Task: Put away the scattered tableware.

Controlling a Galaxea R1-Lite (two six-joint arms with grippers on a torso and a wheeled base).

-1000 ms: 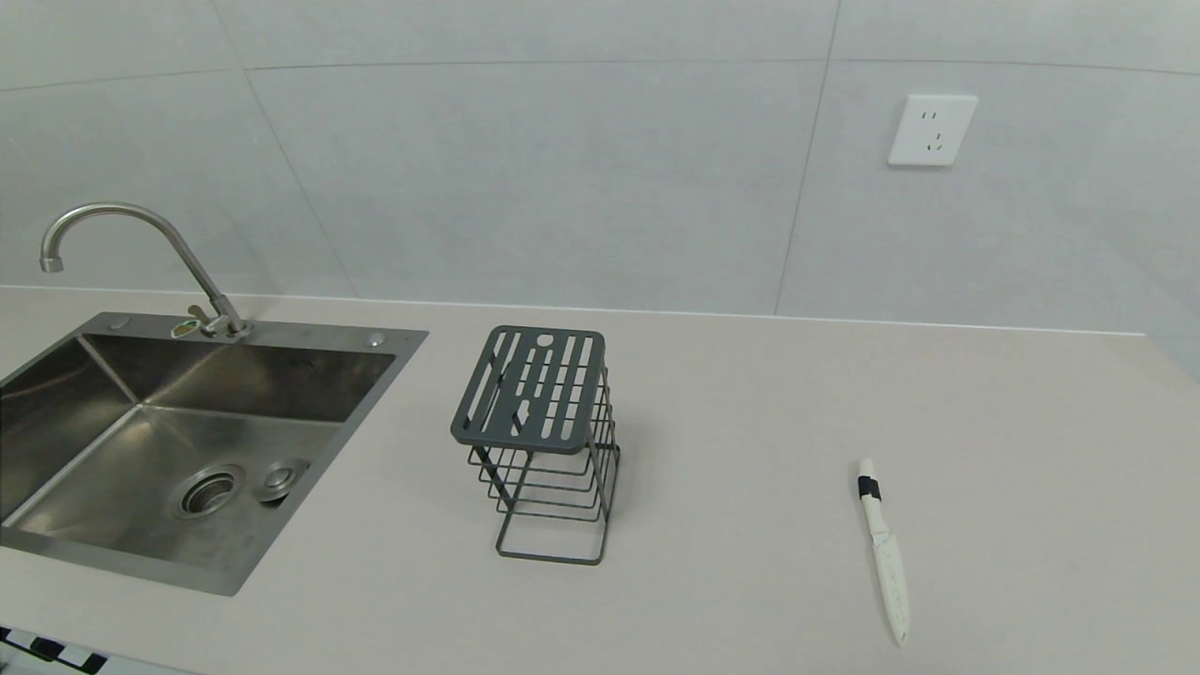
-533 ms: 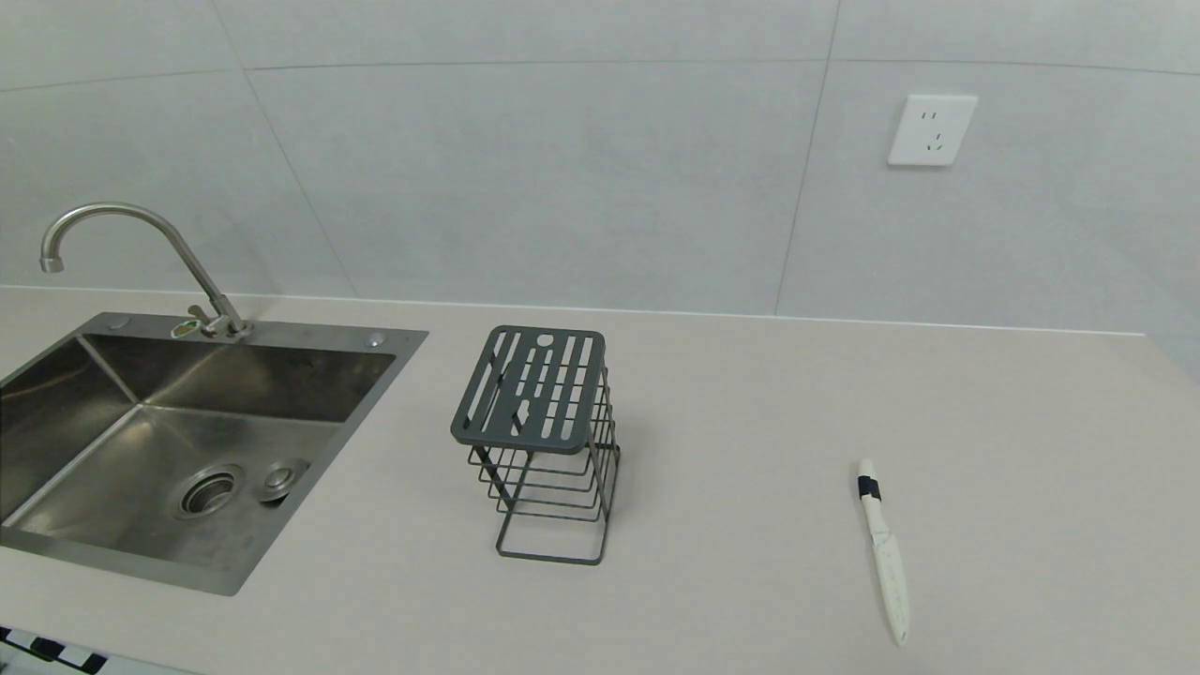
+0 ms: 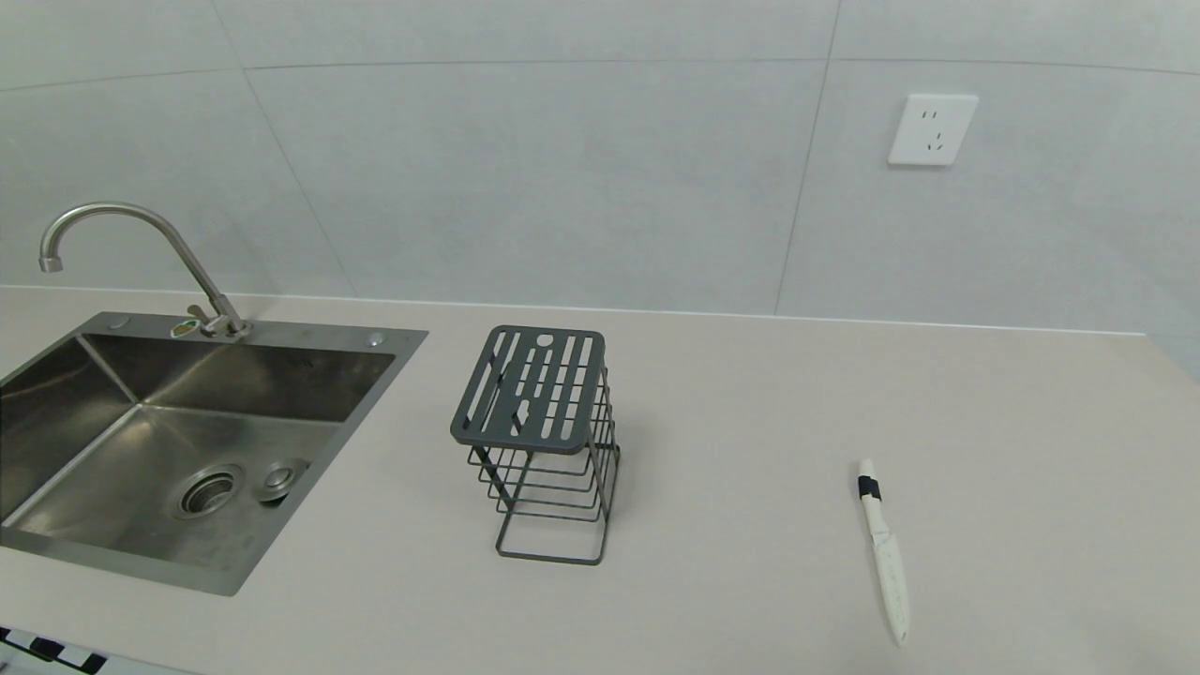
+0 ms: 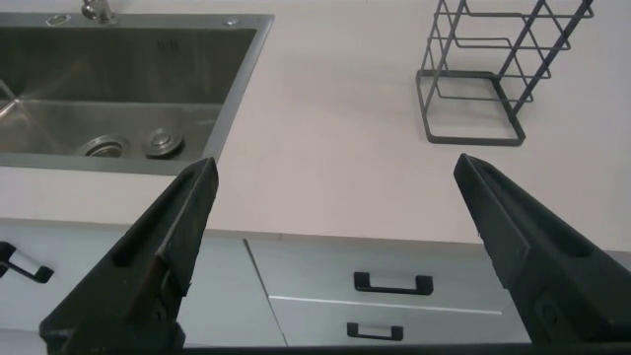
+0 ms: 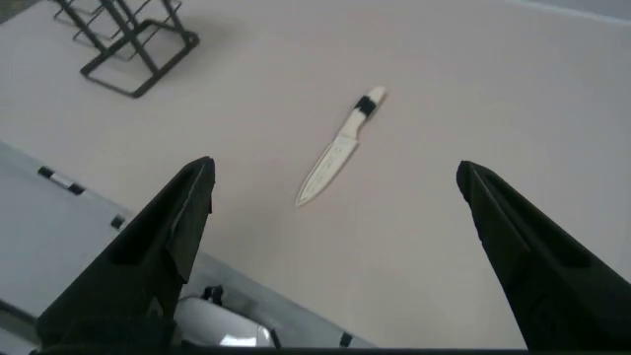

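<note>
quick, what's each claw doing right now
left claw: open, holding nothing
right claw: open, holding nothing

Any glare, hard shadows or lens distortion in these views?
Head view: wall joints bow, so some lens distortion; the rack throws a faint, soft shadow. Left wrist view: bright streak in the sink. Right wrist view: even light on the knife.
</note>
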